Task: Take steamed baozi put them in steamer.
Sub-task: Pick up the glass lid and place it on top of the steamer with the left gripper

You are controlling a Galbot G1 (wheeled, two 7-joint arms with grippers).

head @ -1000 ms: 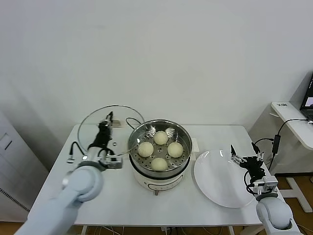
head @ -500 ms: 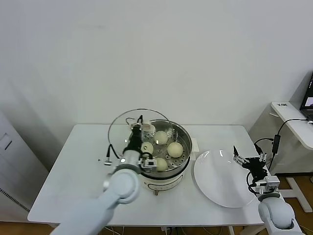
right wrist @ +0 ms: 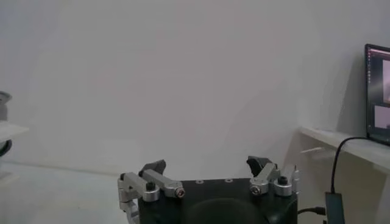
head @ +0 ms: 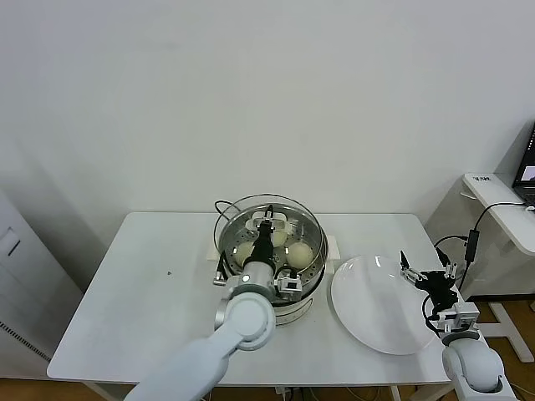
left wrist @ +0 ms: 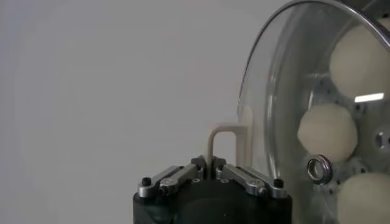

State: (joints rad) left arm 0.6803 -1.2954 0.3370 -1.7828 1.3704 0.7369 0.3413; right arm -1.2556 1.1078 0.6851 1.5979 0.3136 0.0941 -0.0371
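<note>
The steel steamer point(head: 315, 267) stands mid-table on its white base. Several pale baozi point(head: 302, 253) lie on its perforated tray, seen through the round glass lid point(head: 242, 219). My left gripper point(head: 268, 228) is shut on the lid's white handle point(head: 270, 220) and holds the lid over the steamer's mouth. In the left wrist view the gripper point(left wrist: 212, 167) pinches the handle point(left wrist: 229, 129), with the lid point(left wrist: 274, 91) and baozi point(left wrist: 327, 131) behind it. My right gripper point(head: 427, 275) is open and empty beside the plate's right edge; it also shows in the right wrist view point(right wrist: 207, 167).
A flat white plate point(head: 376, 305) lies right of the steamer, with nothing on it. A black cord point(head: 221, 206) loops behind the steamer. A side desk with cables point(head: 493, 196) stands at the far right.
My left arm has carried the glass lid from the table's left side rightward until it is over the steamer. The right arm has hardly moved.
</note>
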